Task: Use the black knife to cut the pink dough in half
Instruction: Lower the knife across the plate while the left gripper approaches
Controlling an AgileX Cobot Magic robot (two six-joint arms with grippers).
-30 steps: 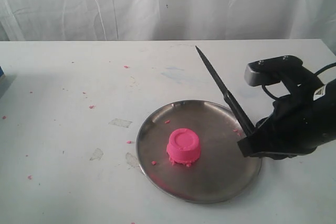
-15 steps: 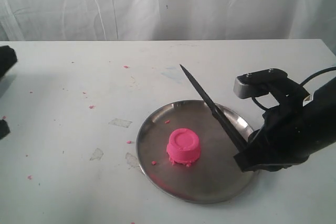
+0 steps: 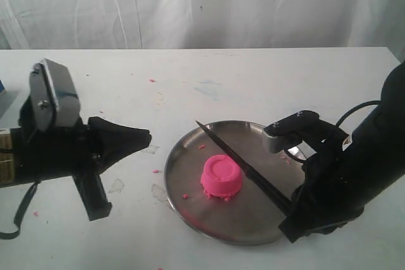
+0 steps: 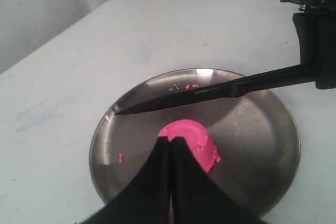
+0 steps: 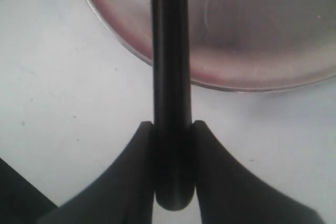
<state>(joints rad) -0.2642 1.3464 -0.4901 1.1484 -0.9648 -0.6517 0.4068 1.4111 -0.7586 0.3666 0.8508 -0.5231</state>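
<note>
The pink dough (image 3: pixel 221 176) is one whole cup-shaped lump in the middle of the steel plate (image 3: pixel 190 208); it also shows in the left wrist view as the pink dough (image 4: pixel 197 137). My right gripper (image 3: pixel 292 210) is shut on the handle of the black knife (image 3: pixel 237 160), whose blade slants over the plate just behind the lump, tip toward the plate's far left rim. The right wrist view shows the knife handle (image 5: pixel 170 77) pinched between the fingers (image 5: pixel 134 182). My left gripper (image 3: pixel 144 136) is shut and empty, left of the plate, pointing at the dough.
Small pink crumbs (image 3: pixel 110 129) lie scattered on the white table, with a few on the plate (image 3: pixel 185 196). Scraps of clear tape (image 3: pixel 145 148) lie left of the plate. A white curtain hangs behind the table.
The right gripper has swung the knife down and leftward, from beside the plate to over it, close behind the dough. The left arm has come into view from the left.
</note>
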